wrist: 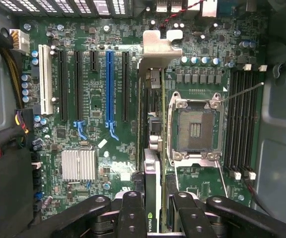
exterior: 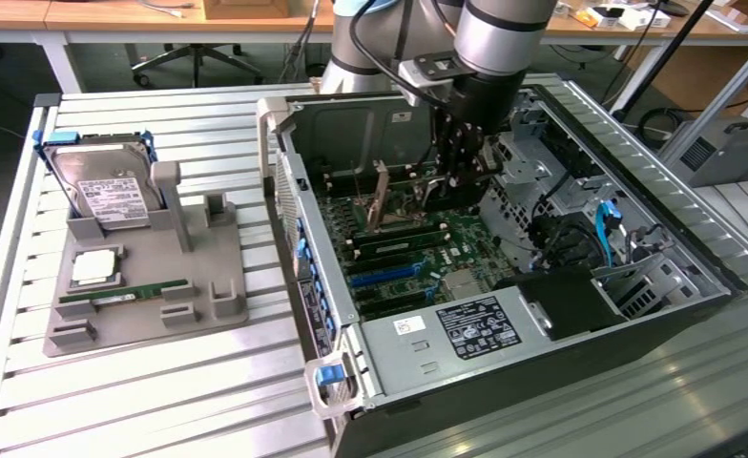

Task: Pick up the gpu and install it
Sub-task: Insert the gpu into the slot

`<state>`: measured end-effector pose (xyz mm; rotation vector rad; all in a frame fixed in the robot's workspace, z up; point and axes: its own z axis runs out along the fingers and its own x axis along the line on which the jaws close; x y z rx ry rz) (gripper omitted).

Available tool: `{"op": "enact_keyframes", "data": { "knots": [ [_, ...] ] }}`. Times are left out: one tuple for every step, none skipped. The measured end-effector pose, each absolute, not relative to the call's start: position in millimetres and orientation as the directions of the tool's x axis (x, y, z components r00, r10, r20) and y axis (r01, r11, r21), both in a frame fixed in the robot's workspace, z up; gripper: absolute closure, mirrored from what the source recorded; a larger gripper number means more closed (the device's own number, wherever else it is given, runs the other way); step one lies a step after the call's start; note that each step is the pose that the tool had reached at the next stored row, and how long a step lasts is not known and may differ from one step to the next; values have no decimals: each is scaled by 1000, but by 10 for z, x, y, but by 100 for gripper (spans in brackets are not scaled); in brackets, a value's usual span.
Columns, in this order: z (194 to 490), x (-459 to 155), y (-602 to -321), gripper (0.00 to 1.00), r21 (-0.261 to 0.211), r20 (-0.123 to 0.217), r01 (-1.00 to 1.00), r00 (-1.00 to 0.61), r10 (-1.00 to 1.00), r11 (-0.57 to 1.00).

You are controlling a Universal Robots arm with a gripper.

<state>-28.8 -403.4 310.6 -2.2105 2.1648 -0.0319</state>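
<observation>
The black two-finger gripper (wrist: 152,218) is clamped on the thin, flat gpu card (wrist: 150,129) — silvery bracket (wrist: 158,47) at its far end. The card hangs edge-down inside the open grey computer case (exterior: 336,315), long axis parallel to the blue expansion slot (wrist: 109,84) — which lies just beside it.

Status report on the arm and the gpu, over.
Gripper inside the open computer case, jaws shut on the gpu. Card edge-on above the motherboard, not yet seated. Nothing seen between card and board.
</observation>
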Motion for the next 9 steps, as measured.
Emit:
{"op": "enact_keyframes", "data": {
  "knots": [
    [3105,-289,-4036,73,-48,-18,-999,21,-1000,-20],
    [3102,-289,-4040,73,-48,-18,-999,21,-1000,-21],
    [3100,-289,-4043,73,-48,-18,-999,21,-1000,-20],
    [3098,-290,-4046,73,-48,-18,-999,21,-1000,-21],
    [3096,-290,-4049,73,-48,-18,-999,21,-1000,-21],
    [3095,-290,-4050,73,-48,-18,-999,21,-1000,-21],
    [3093,-290,-4052,73,-48,-18,-999,21,-1000,-21],
    [3091,-290,-4054,73,-48,-18,-999,21,-1000,-20],
    [3090,-290,-4055,73,-48,-18,-999,21,-1000,-20]
  ]
}}
